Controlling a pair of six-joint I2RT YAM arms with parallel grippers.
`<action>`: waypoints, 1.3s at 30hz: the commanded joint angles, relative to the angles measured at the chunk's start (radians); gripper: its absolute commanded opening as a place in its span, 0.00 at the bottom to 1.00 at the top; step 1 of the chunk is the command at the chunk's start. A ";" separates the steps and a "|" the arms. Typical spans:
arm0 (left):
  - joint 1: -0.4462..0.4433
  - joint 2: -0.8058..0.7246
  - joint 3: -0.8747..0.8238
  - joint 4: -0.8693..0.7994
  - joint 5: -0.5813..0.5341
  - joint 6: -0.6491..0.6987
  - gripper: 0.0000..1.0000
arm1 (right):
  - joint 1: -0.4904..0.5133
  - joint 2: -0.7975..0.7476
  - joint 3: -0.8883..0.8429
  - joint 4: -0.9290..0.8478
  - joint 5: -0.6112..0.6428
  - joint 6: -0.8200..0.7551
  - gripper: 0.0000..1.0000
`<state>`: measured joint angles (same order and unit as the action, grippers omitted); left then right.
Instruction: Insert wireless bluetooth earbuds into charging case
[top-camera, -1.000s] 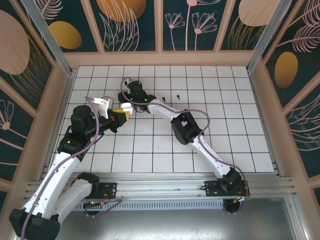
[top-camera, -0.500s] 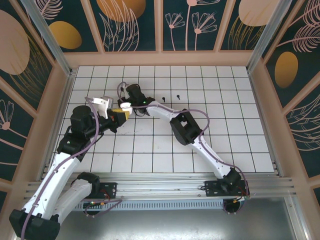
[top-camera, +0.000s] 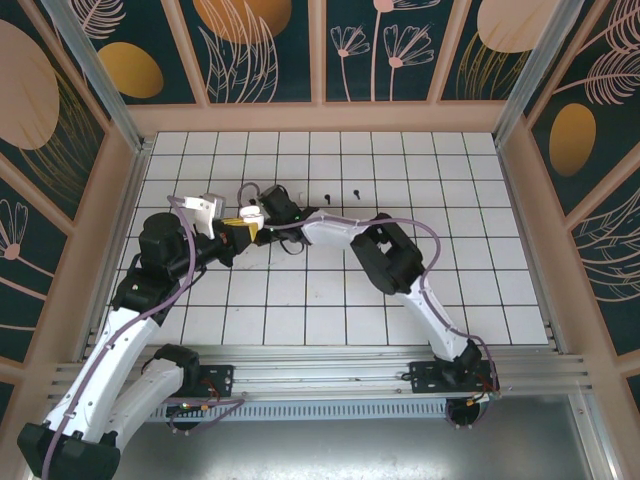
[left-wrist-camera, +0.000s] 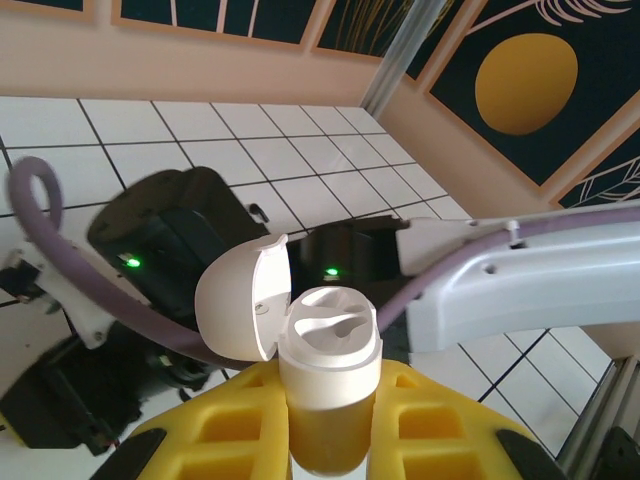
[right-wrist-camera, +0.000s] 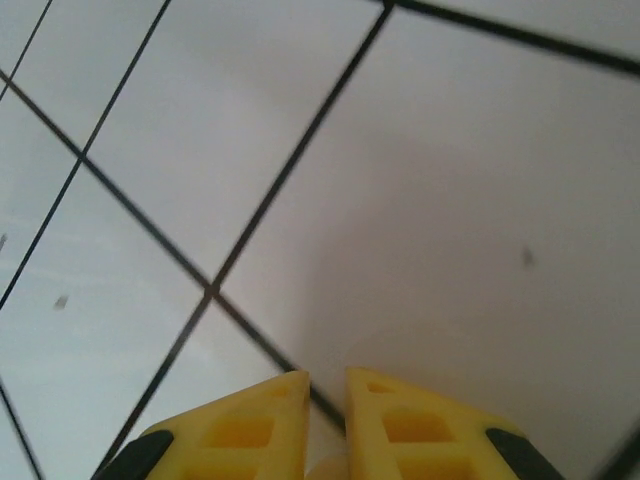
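**Two earbuds loose on counter, case in left pincer**

Two black earbuds lie on the white tiled counter (top-camera: 450, 250) toward its far middle. One earbud (top-camera: 327, 197) sits near the other bud (top-camera: 357, 190), not touching. To their left, the white charging case (left-wrist-camera: 328, 360) stands upright with its lid (left-wrist-camera: 240, 310) flipped open. The left pincer (left-wrist-camera: 330, 420) clamps the case between yellow fingers. The right pincer (right-wrist-camera: 327, 400) sits just beside the case, fingers drawn nearly together with a thin gap, low over the tile.
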<state>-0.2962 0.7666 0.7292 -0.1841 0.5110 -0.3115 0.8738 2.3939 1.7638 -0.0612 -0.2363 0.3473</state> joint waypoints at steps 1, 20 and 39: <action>0.006 -0.002 -0.010 0.024 -0.001 -0.021 0.14 | 0.008 -0.087 -0.151 -0.020 0.018 0.065 0.15; 0.004 0.158 -0.114 0.304 0.181 -0.049 0.13 | -0.070 -0.654 -0.768 -0.016 0.247 0.337 0.20; 0.005 0.095 -0.157 0.233 0.074 0.015 0.13 | 0.043 -0.432 -0.534 -0.206 0.282 0.258 0.31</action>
<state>-0.2962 0.8883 0.5819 0.0616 0.6037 -0.3218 0.9119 1.9411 1.1885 -0.1951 0.0067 0.6224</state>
